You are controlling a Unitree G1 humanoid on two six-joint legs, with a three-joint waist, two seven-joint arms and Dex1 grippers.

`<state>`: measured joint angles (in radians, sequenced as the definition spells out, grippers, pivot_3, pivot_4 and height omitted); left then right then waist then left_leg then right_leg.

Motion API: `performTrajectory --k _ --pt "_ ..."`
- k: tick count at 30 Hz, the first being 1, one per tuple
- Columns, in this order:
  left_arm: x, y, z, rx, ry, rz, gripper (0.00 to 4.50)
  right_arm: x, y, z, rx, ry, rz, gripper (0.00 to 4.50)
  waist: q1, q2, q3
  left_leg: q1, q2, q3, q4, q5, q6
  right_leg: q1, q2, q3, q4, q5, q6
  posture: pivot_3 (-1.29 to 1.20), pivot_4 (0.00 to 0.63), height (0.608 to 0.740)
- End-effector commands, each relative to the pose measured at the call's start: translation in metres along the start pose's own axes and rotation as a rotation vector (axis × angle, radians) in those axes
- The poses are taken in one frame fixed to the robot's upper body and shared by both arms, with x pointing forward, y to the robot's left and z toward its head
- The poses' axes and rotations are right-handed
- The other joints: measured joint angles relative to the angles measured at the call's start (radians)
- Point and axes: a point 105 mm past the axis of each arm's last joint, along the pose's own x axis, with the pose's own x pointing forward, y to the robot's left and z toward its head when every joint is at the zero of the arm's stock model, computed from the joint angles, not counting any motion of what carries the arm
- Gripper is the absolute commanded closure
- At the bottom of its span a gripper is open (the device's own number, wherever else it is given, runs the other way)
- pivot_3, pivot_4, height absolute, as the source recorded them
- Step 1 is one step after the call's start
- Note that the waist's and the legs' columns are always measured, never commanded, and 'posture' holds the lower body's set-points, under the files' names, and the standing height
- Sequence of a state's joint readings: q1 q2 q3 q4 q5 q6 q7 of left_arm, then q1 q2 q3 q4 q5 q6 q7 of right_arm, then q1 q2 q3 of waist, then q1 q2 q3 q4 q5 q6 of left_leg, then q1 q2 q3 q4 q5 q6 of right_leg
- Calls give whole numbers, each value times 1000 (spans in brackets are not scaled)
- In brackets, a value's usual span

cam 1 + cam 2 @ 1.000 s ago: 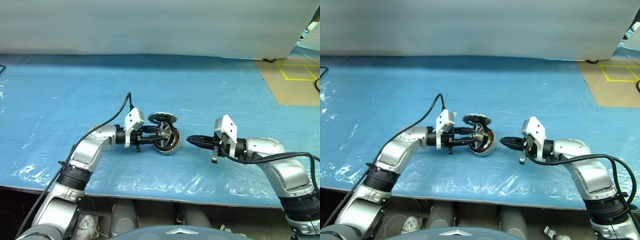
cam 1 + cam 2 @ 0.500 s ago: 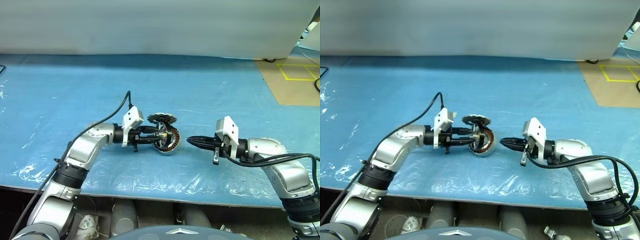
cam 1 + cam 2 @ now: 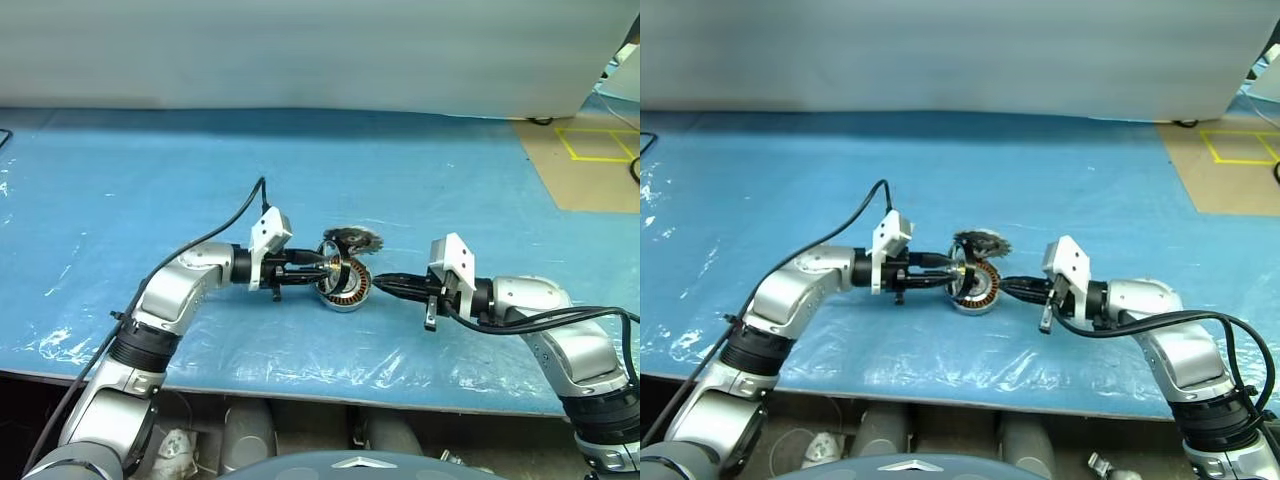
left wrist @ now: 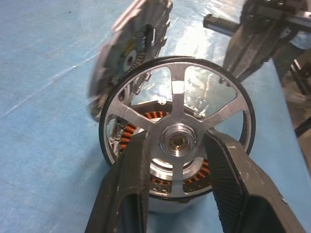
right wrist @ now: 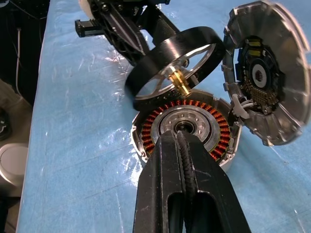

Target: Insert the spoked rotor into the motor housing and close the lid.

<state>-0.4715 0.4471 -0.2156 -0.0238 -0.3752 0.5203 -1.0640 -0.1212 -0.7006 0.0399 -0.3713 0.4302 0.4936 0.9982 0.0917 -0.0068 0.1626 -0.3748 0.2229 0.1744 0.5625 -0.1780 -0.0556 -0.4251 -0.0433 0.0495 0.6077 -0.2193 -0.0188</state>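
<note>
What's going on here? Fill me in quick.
The left gripper holds the spoked rotor by its hub, tilted just above the motor housing, not yet seated over the copper windings. The right gripper, shut, holds its tips close to the housing on the blue table cover. The lid stands open, attached at the housing's edge, so closing it is yet to come.

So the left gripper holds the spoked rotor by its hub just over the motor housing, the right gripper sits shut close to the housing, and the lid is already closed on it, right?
Not the lid. In the right wrist view the lid stands swung open beside the motor housing, whose copper windings are exposed. The rest holds: the left gripper holds the spoked rotor by its hub, and the right gripper is shut at the housing.
</note>
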Motion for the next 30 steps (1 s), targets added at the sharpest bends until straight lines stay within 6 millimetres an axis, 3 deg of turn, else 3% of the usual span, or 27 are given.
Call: performTrajectory --k 1,18,25,28,30 --pt "-2 3 9 32 -23 15 2836 1 2 10 -33 -23 11 4500 1 0 0 0 0 0 0 0 0 0 0 0 0 0 0 0 150 740" --pt "-2 0 -3 21 63 -13 2836 0 2 13 -35 -31 15 4500 1 0 0 0 0 0 0 0 0 0 0 0 0 0 0 0 150 740" --pt "-7 0 -20 30 152 -14 2836 1 0 14 -47 -32 6 4500 2 0 0 0 0 0 0 0 0 0 0 0 0 0 0 0 150 740" --pt "-7 3 -20 39 150 1 2179 2 0 14 -52 -34 4 4500 1 0 0 0 0 0 0 0 0 0 0 0 0 0 0 0 150 740" --pt "-7 6 -15 44 129 20 1490 3 -1 14 -53 -35 3 4500 2 0 0 0 0 0 0 0 0 0 0 0 0 0 0 0 150 740"
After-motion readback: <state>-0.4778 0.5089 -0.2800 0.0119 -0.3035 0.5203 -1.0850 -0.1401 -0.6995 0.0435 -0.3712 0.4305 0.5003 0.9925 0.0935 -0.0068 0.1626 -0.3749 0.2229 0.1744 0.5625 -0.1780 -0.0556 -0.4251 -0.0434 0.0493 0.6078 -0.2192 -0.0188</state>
